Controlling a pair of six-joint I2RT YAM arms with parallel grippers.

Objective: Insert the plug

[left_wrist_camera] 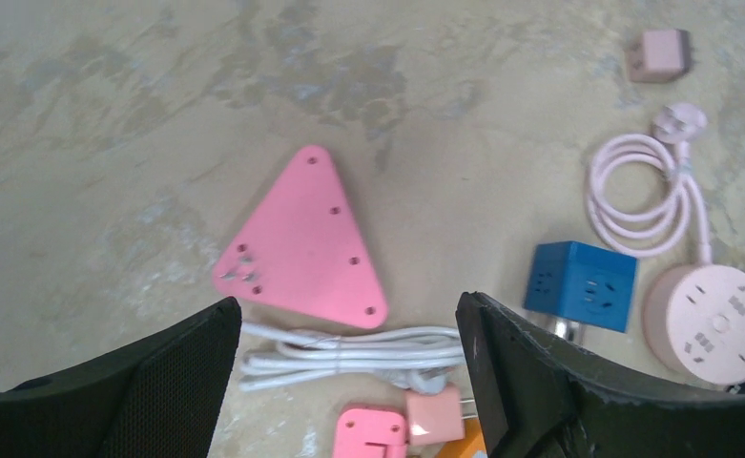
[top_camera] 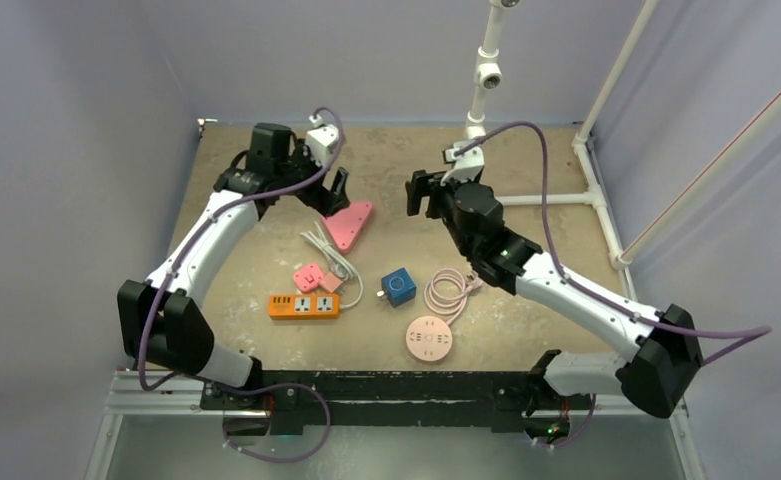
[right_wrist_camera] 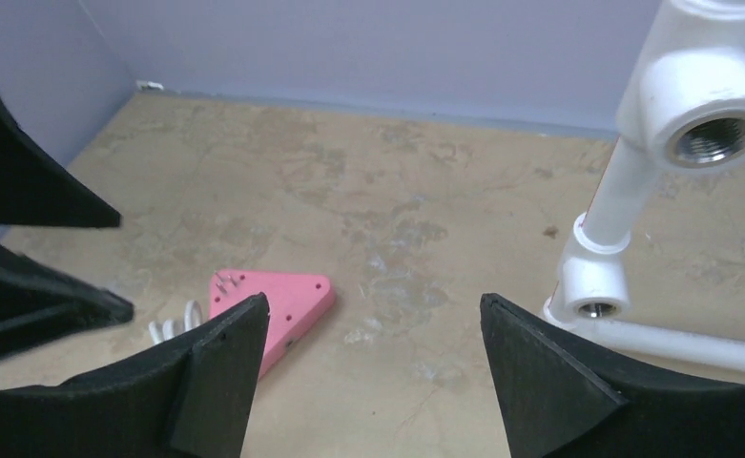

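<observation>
1. The left gripper (top_camera: 332,190) is hovering just past the far-left edge of the pink triangular socket block (top_camera: 350,224). Its jaws are spread wide and holding nothing, probably so its wrist camera can take in the whole spread of parts.
2. The right gripper (top_camera: 421,193) is hanging to the right of that block, well apart from it. Its jaws are likewise parted and empty, and it is facing the block as if waiting for a role.
3. The white cable (top_camera: 328,250) is lying bundled just beside the block's near edge.
4. The pink cord (top_camera: 448,292) is lying coiled to the block's near right, and its plug (left_wrist_camera: 678,119) is resting loose, in no socket. I cannot tell whether the task means this plug or the white cable's end.
5. The orange strip (top_camera: 304,305) and blue cube (top_camera: 398,286) are sitting nearer than the block, sockets facing up, so they are likely targets.
</observation>
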